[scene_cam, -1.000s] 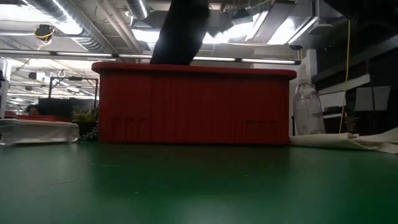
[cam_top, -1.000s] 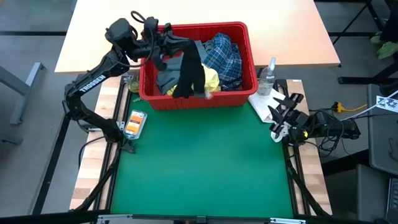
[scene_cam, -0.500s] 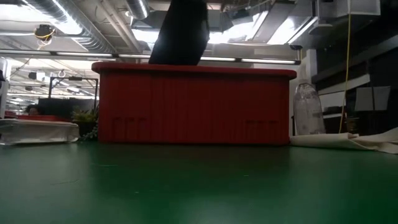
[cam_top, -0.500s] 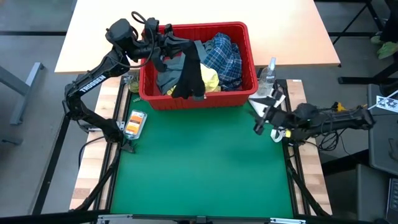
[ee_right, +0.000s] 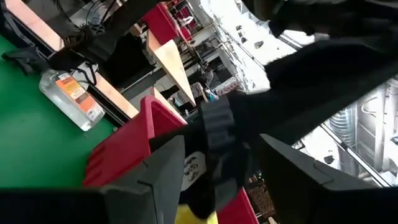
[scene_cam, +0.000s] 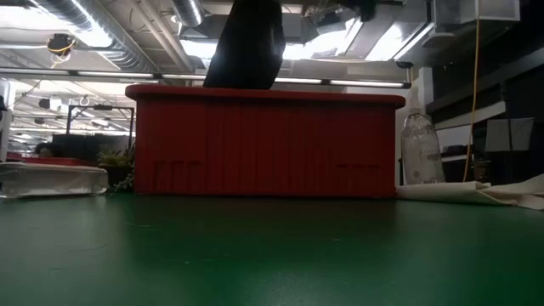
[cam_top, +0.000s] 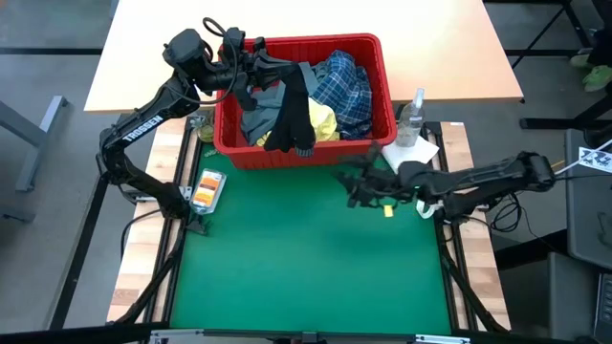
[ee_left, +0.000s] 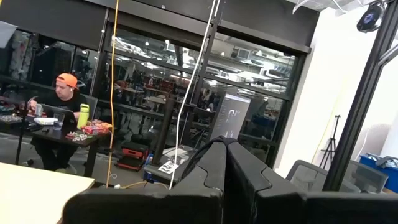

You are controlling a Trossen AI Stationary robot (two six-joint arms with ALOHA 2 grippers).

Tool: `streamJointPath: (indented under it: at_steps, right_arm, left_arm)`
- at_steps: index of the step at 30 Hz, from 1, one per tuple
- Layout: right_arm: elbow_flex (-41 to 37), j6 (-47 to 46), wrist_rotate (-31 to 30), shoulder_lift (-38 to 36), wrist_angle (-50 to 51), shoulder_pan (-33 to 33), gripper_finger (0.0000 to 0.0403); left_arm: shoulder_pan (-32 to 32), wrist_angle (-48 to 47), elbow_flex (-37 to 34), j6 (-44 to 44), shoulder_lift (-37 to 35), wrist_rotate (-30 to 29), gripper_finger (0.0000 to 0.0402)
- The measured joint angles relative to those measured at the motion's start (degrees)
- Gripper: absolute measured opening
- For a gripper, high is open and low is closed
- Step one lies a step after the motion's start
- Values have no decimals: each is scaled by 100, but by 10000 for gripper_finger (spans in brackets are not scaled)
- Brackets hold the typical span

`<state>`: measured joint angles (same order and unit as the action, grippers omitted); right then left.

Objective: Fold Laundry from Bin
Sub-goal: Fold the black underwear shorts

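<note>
While left gripper (cam_top: 256, 67) pinches dark garment (cam_top: 292, 115) above bin (cam_top: 378, 143), right gripper (cam_top: 356, 187) hovers just in front of bin, fingers spread, empty.

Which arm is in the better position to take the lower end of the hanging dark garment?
Right. The right gripper is open over the green mat, just in front of the bin, near the dark garment. The left gripper is shut, holding that garment's top.
</note>
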<state>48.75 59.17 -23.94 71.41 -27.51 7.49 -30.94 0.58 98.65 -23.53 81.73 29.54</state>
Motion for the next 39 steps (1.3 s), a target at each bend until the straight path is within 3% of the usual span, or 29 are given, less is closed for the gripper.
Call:
streamJointPath:
  at_steps: [7,16,39]
  right_arm:
    - [810,555,-537,945,11,0,202]
    - [1194,1380,-1410,1439,20,0,202]
    - [1201,1467,-1616,1468,-292,-656,202]
  left_arm:
    - [0,-22,0,-22,2,2,0]
    - [0,-31,0,-44,2,8,0]
    - [0,-31,0,-42,4,17,0]
